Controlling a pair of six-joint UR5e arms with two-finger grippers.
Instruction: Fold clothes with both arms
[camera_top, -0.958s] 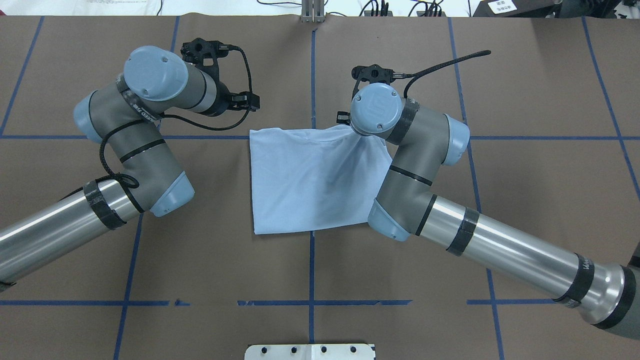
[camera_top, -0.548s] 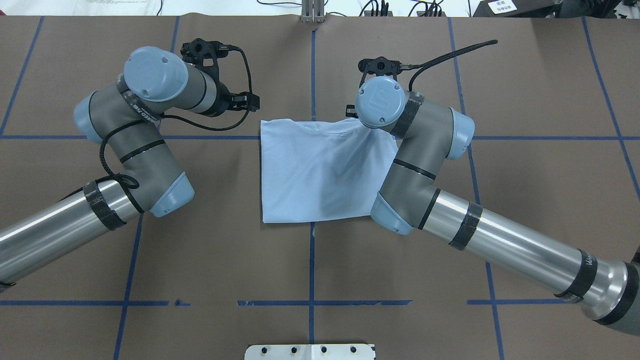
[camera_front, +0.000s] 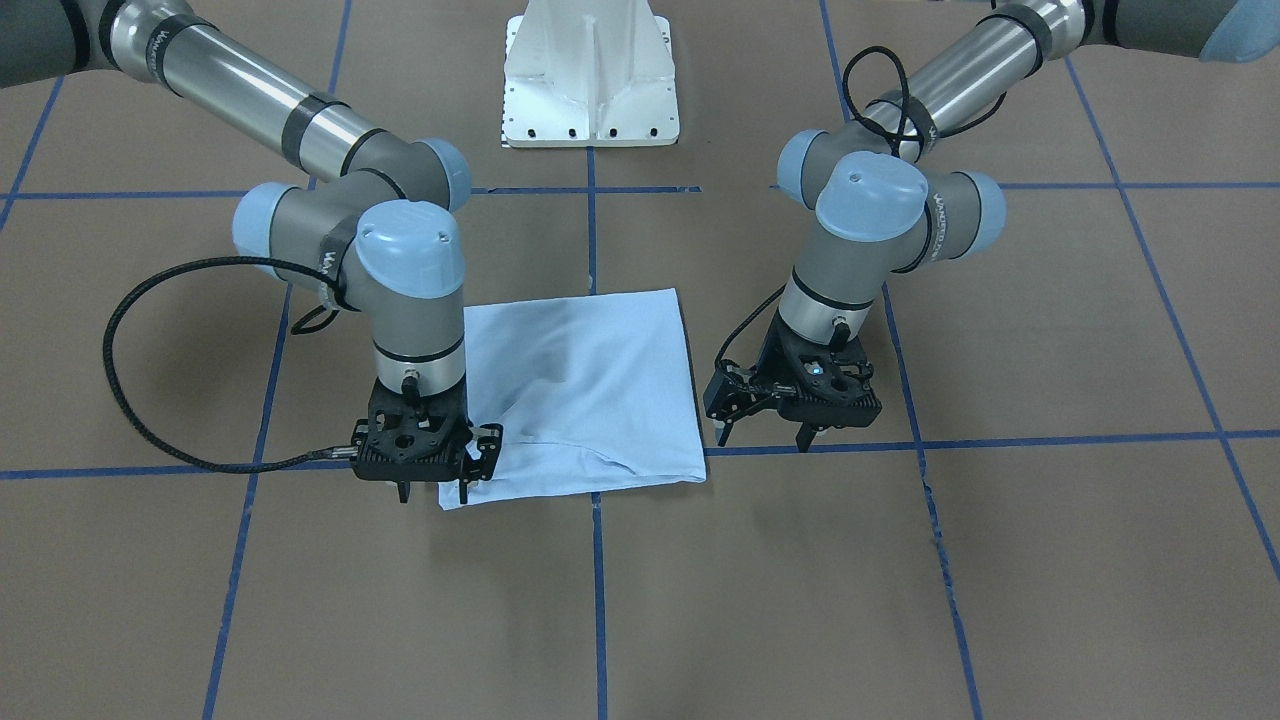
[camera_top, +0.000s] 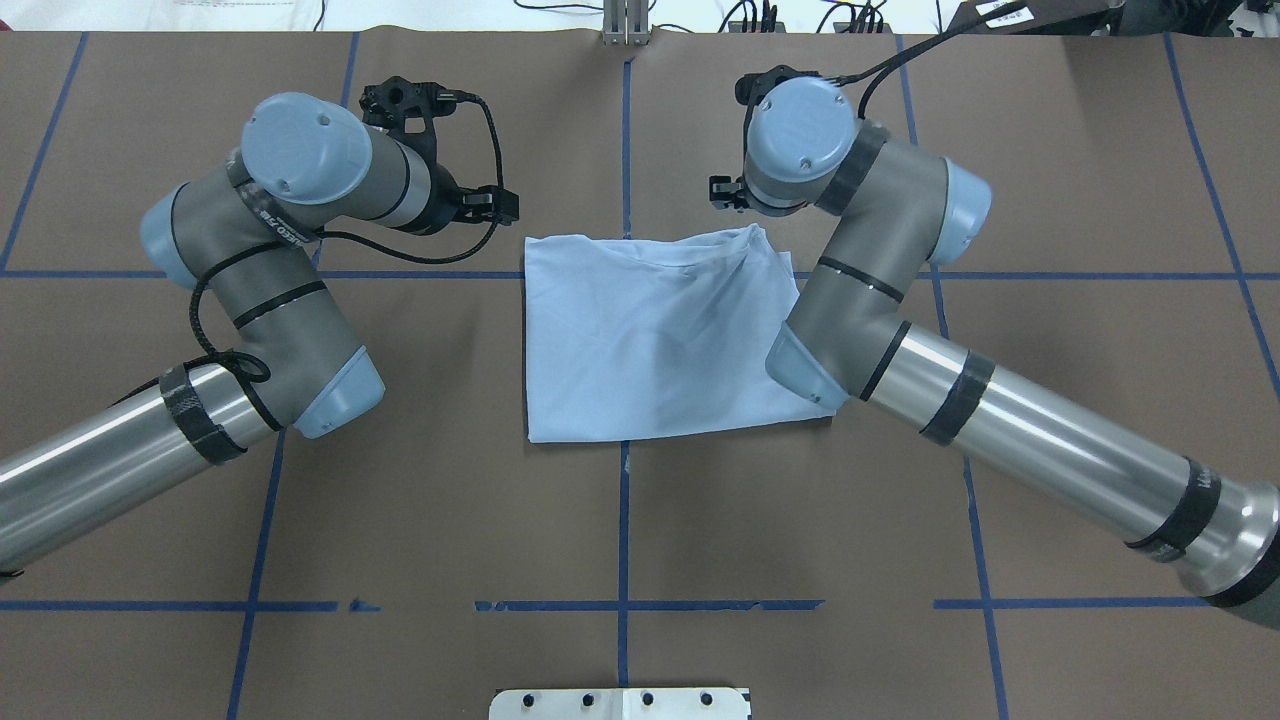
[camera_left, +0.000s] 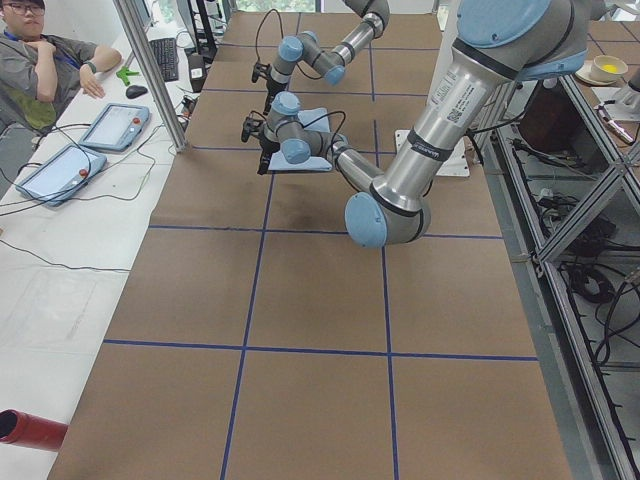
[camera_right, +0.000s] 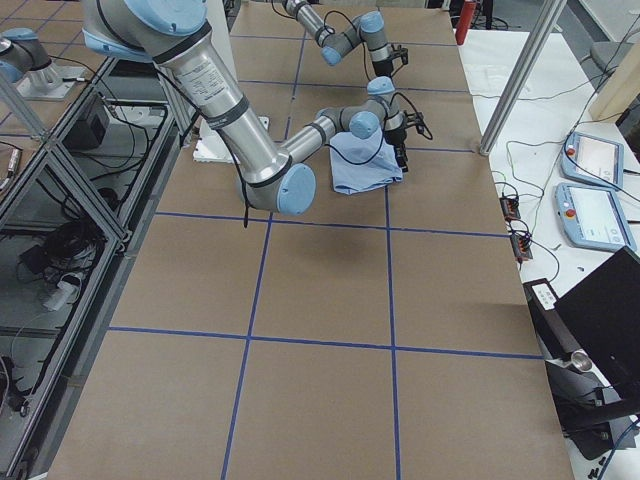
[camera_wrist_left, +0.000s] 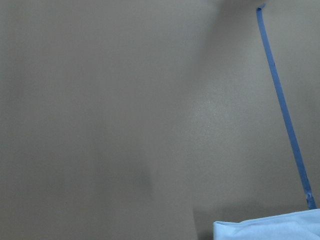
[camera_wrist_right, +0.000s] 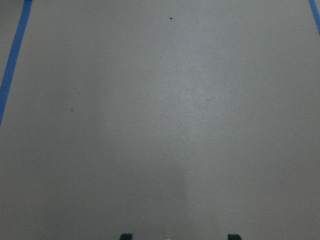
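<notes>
Right pincer (camera_front: 432, 493) has released the limp, rectangular T-shirt (camera_top: 650, 340).

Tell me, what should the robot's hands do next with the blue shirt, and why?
Probably draw both grippers away from the T-shirt and leave it lying. Both grippers look open and empty, each by a corner on the side away from the robot. The T-shirt lies folded flat, so the folding seems finished.
</notes>
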